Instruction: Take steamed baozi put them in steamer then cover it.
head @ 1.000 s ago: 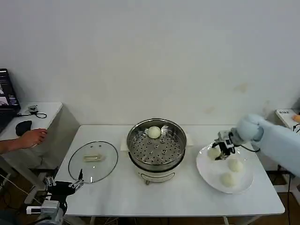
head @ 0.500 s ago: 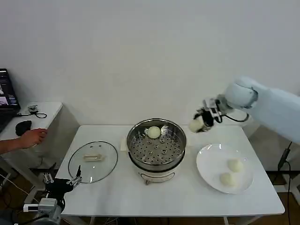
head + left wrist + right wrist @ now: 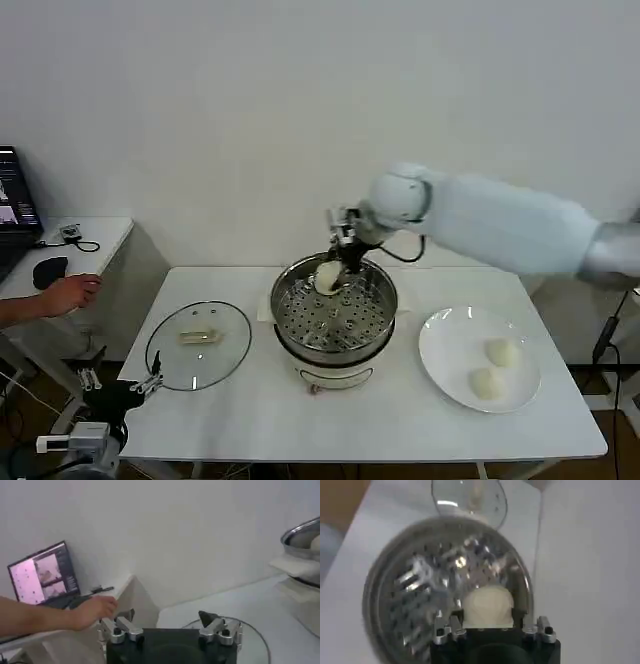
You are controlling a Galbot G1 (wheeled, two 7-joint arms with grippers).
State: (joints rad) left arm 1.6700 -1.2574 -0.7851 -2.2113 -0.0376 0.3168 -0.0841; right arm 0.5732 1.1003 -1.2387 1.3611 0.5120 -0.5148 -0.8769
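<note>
Altogether — two baozi (image 3: 494,366) plated, one (image 3: 488,606) gripped, one in the steamer.

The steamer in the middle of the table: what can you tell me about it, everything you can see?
The steamer is a round, shiny metal pot on a white base, standing upright at the middle of the white table. Inside lies a tray dotted with holes. It is uncovered; its glass lid lies flat on the table to the robot's left. The right gripper hangs over its far rim, holding a baozi above the tray.

You can see the right gripper's (image 3: 345,262) fingertips over the steamer (image 3: 334,306) at frame centre. The left gripper (image 3: 120,388) sits partly cut off, lower left.
</note>
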